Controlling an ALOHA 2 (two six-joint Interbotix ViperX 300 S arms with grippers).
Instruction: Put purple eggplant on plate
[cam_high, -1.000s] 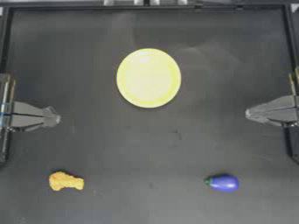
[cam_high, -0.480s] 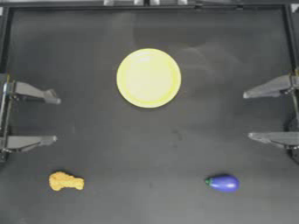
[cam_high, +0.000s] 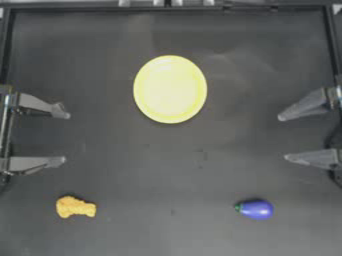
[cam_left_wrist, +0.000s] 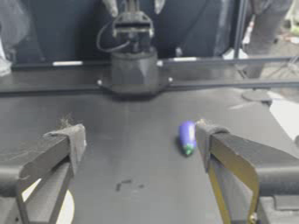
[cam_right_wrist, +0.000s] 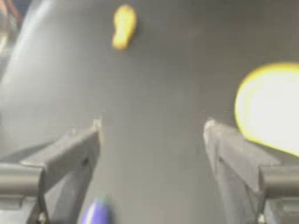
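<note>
Top view showed the small glossy purple eggplant (cam_high: 255, 209) lying on the dark tabletop (cam_high: 167, 165), well apart from the round yellow plate (cam_high: 169, 89). Both grippers — left (cam_high: 61, 136), right (cam_high: 283, 138) — had fingers spread wide, holding nothing. The slick, rounded toy could squirt from a pinch.

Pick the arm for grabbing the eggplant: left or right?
Right. The purple eggplant lies just below the open right pincer; the left pincer waits across the table, nearer the orange piece.
</note>
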